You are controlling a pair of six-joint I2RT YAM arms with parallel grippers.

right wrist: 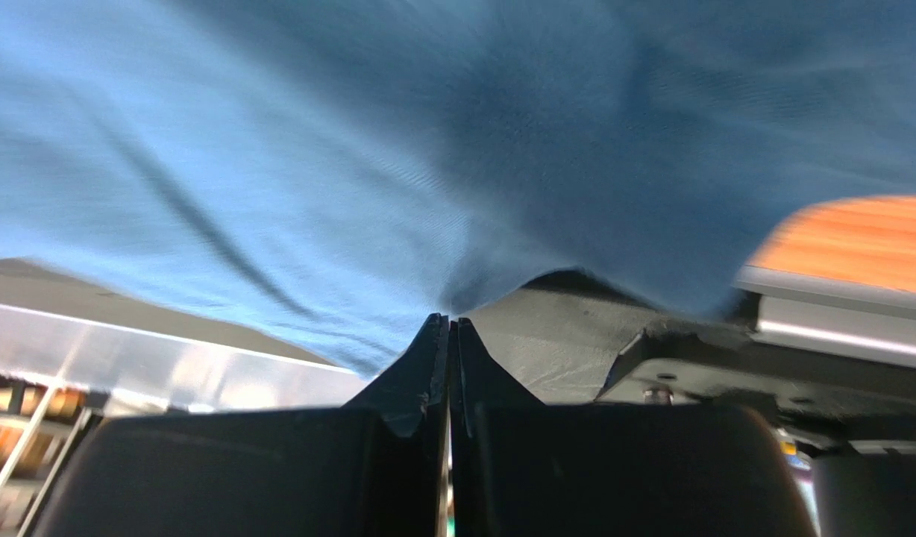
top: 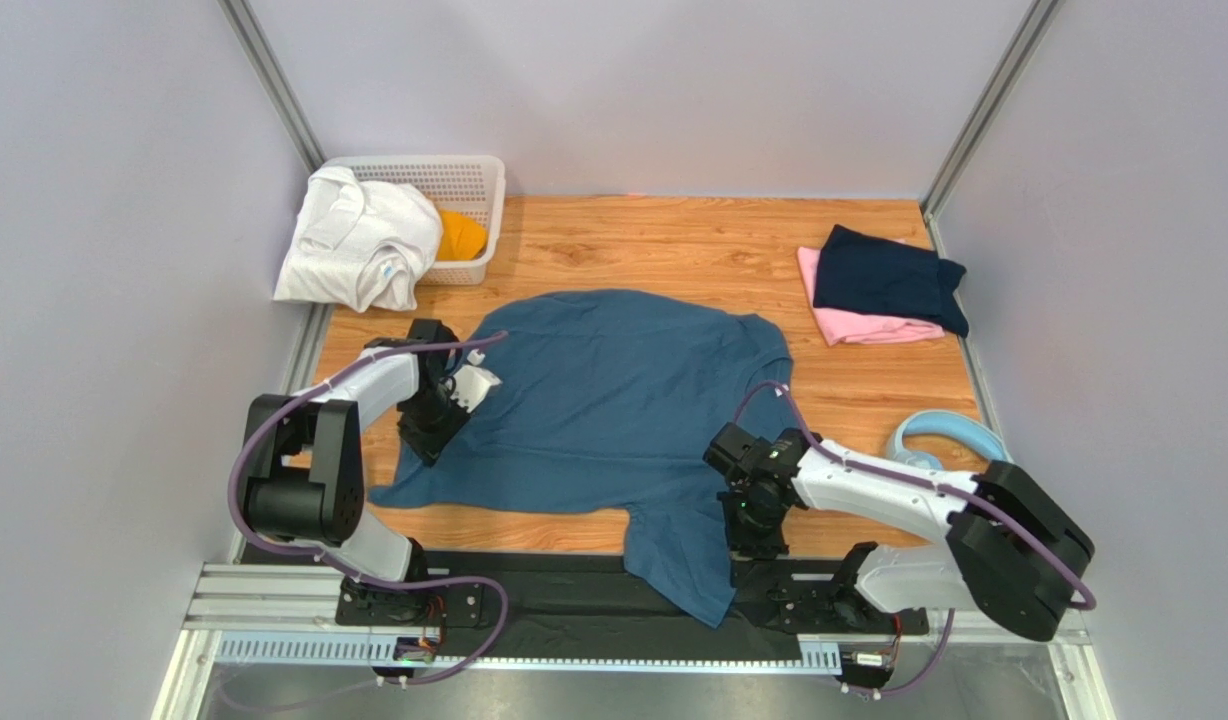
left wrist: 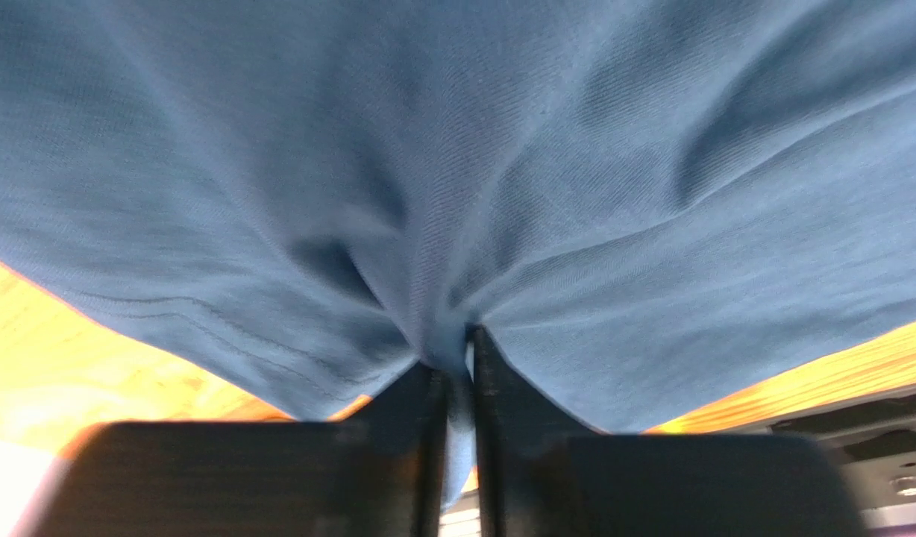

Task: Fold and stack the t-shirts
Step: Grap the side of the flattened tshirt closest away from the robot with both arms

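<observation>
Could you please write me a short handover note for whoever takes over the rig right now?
Left gripper: shut on the blue t-shirt, at its left side.
Right gripper: shut on the same shirt, lower right, where cloth hangs over the near edge of the table.
Done: navy t-shirt folded on the folded pink t-shirt, far right.
Left: fold and stack the blue one; white garment and orange garment wait at the basket.

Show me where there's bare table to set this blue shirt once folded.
Best: the far strip of table between basket and navy-on-pink pile, beyond the blue shirt. Smaller patch between that pile and the headphones. Crowded: far-left corner, with basket and white garment.
</observation>
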